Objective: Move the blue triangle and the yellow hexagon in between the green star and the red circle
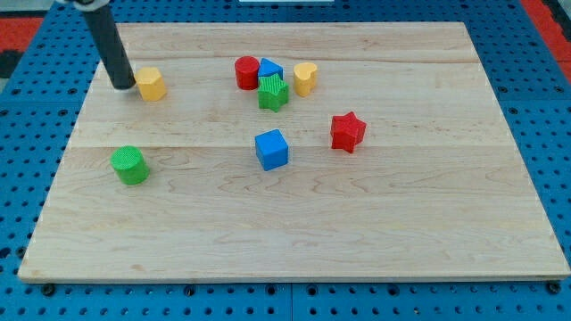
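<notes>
so going from the view's left: my tip (123, 86) is down on the board (419, 241) near its top left corner, sitting just left of the yellow hexagon (152, 84), basically touching it or a hair off, can't tell which. there's no pincer on this rig, just the bare rod, so nothing to be apart or together. below that, the green cylinder (130, 165) sits on its own, well out of the way.

middle of the board, up top, is the cluster: red circle (246, 72), blue triangle (270, 69) tucked right beside it, green star (273, 93) just under the triangle and touching or nearly so. the triangle looks pretty much wedged between those two already. the other yellow block (305, 78) is just right of them. blue cube (271, 149) lower down, red star (347, 132) further right.

key thing imo: the hexagon lies right of my tip and the cluster is further right again, so all three are roughly in line. a push toward the view's right should carry it there.
</notes>
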